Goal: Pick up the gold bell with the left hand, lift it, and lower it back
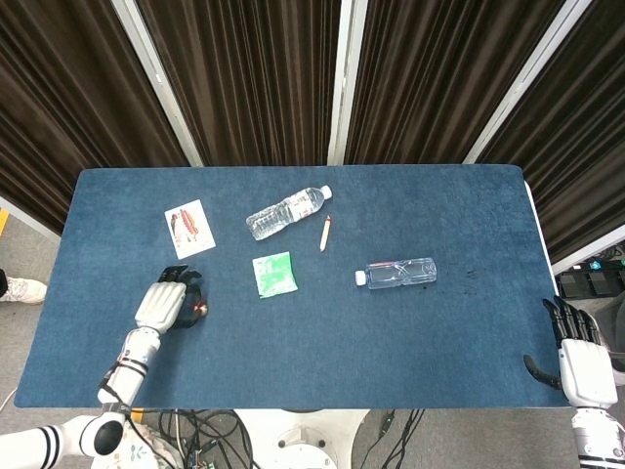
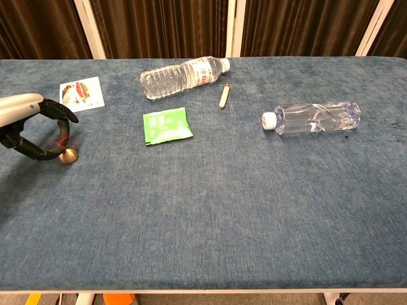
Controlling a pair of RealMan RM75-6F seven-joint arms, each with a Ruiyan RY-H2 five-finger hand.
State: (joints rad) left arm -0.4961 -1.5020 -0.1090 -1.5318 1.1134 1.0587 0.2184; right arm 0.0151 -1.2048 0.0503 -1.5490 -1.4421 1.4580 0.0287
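Evidently, the gold bell point(image 2: 67, 155) is pinched low over the blue table point(image 2: 254, 210) by the curled fingers of the left hand point(image 2: 30, 124), seemingly to be set down gently, while the right hand point(image 1: 578, 344) is kept spread at the table's edge.

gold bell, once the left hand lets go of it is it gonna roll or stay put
The gold bell looks small and round, so it could roll a little. The carpet-like blue table would probably stop it quickly. It hangs from a thin red loop pinched by the left hand, so it is likely light.
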